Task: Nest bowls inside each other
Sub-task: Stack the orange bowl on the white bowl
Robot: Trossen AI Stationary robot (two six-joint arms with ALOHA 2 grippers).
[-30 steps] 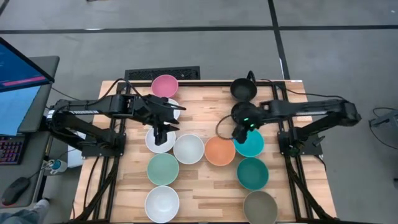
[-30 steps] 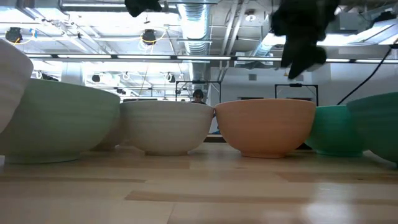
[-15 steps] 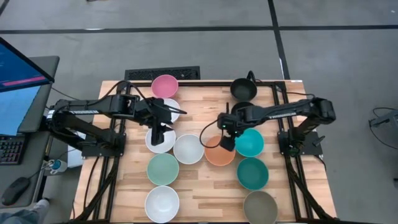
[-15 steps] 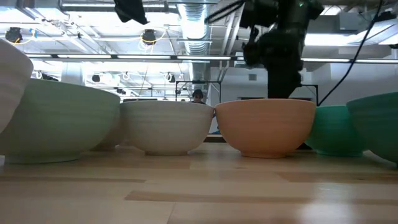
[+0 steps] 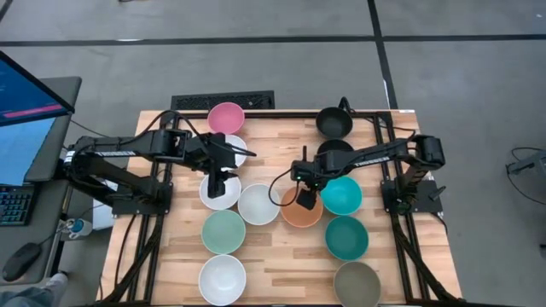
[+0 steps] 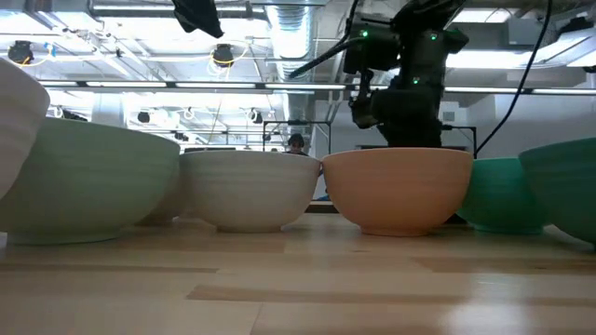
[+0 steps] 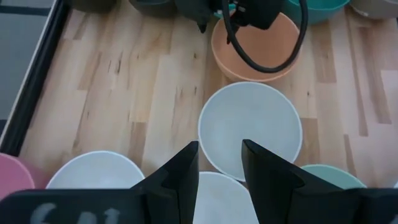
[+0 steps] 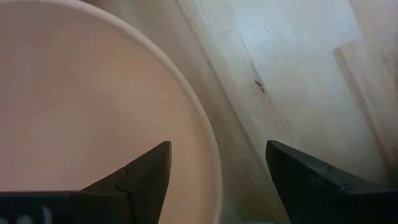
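While the right gripper [image 5: 304,199] hangs low over the orange bowl [image 5: 300,210], its fingers [image 8: 140,176] are spread with the bowl's rim running between them; one sits over the inside, the other over the table [image 5: 273,145] just outside the rim. The orange bowl stands mid-table, touching a white bowl [image 5: 258,204] on one side and a teal bowl [image 5: 343,196] on the other. A second teal bowl [image 5: 346,237] and a grey-olive bowl [image 5: 357,283] continue that row toward the near edge. The left gripper [image 5: 217,182] hovers over another white bowl [image 5: 219,193], its fingers [image 7: 180,178] spread a little and gripping nothing. Below it sit a pale green bowl [image 5: 223,231] and a further white one [image 5: 222,279]. A pink bowl [image 5: 226,117] and two black bowls [image 5: 333,124] stand at the far edge.
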